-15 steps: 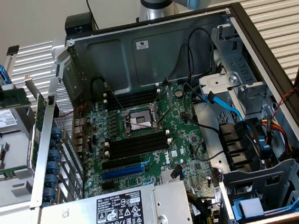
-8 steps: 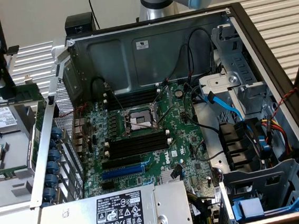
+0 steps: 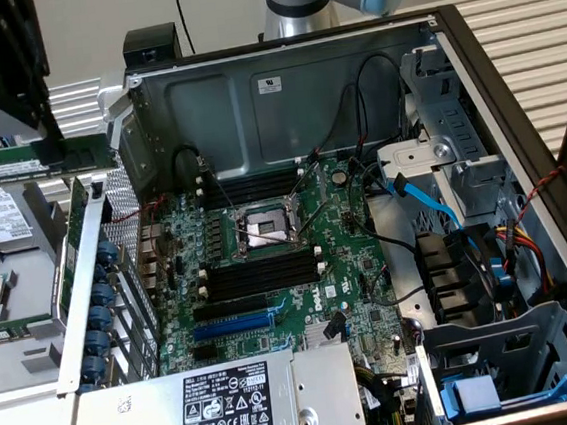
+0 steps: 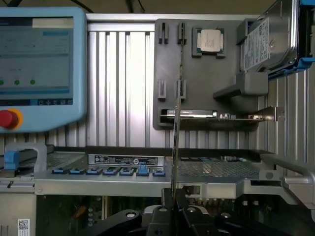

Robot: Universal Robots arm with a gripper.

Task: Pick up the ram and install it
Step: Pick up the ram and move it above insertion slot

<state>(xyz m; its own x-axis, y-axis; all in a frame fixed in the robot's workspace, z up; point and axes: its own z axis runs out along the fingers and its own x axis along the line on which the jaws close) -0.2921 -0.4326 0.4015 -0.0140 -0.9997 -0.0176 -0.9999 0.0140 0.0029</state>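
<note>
The ram (image 3: 18, 166) is a thin dark-green strip with a pale label, held level above the grey parts holder at the exterior view's left, outside the computer case. My gripper (image 3: 51, 142) is shut on it from above. In the wrist view the ram (image 4: 176, 142) is edge-on, a thin line running away from my gripper (image 4: 174, 199), whose black fingers (image 4: 167, 199) pinch it partway along. The black memory slots (image 3: 259, 275) lie on the green motherboard (image 3: 349, 266) inside the open case, well to the exterior view's right of the ram.
The grey parts holder (image 4: 197, 93) carries a CPU chip (image 4: 210, 40) and a hard drive (image 4: 268, 37). A teach pendant (image 4: 39, 64) with a red button stands beside it. The case wall (image 3: 89, 281), power supply (image 3: 222, 409), blue slot (image 3: 234, 326), cables and drive cage (image 3: 480, 274) crowd the board.
</note>
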